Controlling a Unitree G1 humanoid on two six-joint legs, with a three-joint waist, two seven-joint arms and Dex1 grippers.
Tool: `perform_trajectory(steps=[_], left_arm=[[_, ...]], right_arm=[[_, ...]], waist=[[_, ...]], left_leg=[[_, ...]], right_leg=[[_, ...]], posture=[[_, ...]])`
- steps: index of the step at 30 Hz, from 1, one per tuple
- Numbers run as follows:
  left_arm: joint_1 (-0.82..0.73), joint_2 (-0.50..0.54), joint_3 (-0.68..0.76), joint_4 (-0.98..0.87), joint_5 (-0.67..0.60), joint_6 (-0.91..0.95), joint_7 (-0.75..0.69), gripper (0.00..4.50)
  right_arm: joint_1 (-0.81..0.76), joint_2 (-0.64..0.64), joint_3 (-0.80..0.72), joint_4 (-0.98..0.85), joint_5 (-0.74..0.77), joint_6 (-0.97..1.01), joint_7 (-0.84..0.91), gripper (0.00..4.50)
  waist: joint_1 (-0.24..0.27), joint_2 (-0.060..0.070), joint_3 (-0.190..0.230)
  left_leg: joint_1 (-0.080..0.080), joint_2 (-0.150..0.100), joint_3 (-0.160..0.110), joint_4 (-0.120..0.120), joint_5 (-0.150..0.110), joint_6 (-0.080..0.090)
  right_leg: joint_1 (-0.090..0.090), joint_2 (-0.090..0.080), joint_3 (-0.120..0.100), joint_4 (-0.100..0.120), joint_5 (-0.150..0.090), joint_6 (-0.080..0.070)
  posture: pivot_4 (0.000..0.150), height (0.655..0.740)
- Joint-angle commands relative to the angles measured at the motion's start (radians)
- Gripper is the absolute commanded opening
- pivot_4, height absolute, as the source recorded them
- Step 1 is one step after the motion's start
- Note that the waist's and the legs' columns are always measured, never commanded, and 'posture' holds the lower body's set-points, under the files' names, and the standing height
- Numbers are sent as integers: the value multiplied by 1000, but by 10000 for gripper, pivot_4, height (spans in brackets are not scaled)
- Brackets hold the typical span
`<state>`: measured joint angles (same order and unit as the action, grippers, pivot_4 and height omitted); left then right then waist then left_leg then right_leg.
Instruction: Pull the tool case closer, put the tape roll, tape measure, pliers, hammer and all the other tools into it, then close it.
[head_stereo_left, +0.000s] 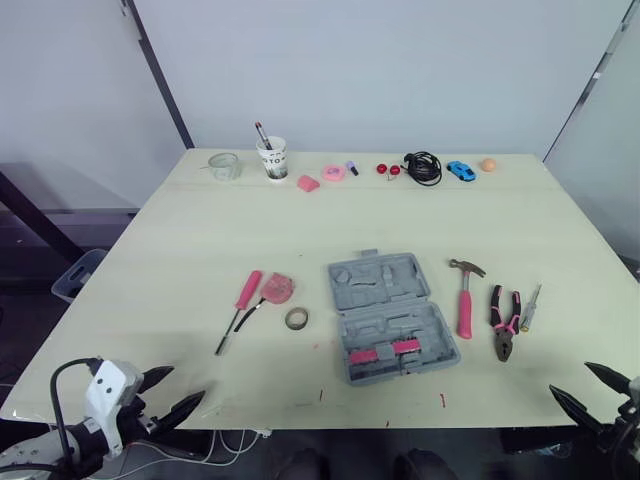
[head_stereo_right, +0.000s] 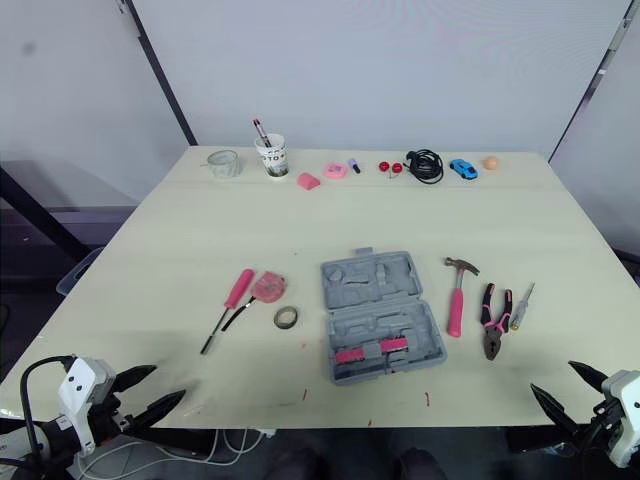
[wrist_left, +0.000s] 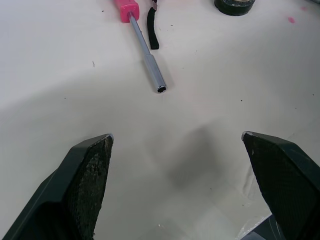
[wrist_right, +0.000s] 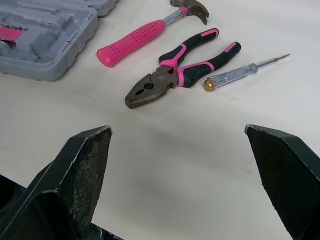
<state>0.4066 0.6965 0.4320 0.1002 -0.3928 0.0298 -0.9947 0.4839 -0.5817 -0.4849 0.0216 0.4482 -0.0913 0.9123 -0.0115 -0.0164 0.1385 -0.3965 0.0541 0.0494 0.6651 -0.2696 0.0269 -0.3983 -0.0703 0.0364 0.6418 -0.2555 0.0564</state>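
Observation:
The grey tool case (head_stereo_left: 388, 313) lies open mid-table, with pink pieces in its near half. Right of it lie the pink-handled hammer (head_stereo_left: 465, 297), the pliers (head_stereo_left: 504, 322) and a small tester screwdriver (head_stereo_left: 529, 307). On the case's left are the tape roll (head_stereo_left: 296, 318), the pink tape measure (head_stereo_left: 277, 289) and a pink nut driver (head_stereo_left: 238, 309). My left gripper (head_stereo_left: 172, 394) is open at the near left edge, short of the nut driver (wrist_left: 145, 47). My right gripper (head_stereo_left: 590, 391) is open at the near right edge, short of the pliers (wrist_right: 180, 73).
Along the far edge stand a glass jar (head_stereo_left: 224, 166), a paper cup with a pen (head_stereo_left: 271, 158), pink items (head_stereo_left: 320, 178), a black cable (head_stereo_left: 423, 168), a blue toy car (head_stereo_left: 460, 170) and an orange ball (head_stereo_left: 487, 165). A grey bin (head_stereo_left: 75, 273) sits on the floor at left.

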Motion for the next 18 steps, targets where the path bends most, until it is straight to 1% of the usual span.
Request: perform_trajectory(steps=[1, 14, 18], left_arm=[[-3, -3, 13, -16, -3, -19, 5, 43923], [-19, -23, 2, -22, -1, -24, 13, 43923], [-8, -22, 9, -59, -30, 1, 4, 43923]], right_arm=[[13, 3, -16, -7, 2, -18, 3, 45000], [0, 16, 2, 0, -23, -28, -2, 45000], [-26, 8, 8, -14, -17, -14, -1, 45000]], waist=[[0, 0, 0], [1, 0, 0], [1, 0, 0]], left_leg=[[0, 0, 0, 0, 0, 0], [0, 0, -1, 0, 0, 0], [0, 0, 0, 0, 0, 0]], right_leg=[[0, 0, -1, 0, 0, 0], [0, -3, -9, 0, 0, 0], [0, -3, -10, 0, 0, 0]], posture=[[1500, 7400], [1500, 7400], [1500, 7400]])
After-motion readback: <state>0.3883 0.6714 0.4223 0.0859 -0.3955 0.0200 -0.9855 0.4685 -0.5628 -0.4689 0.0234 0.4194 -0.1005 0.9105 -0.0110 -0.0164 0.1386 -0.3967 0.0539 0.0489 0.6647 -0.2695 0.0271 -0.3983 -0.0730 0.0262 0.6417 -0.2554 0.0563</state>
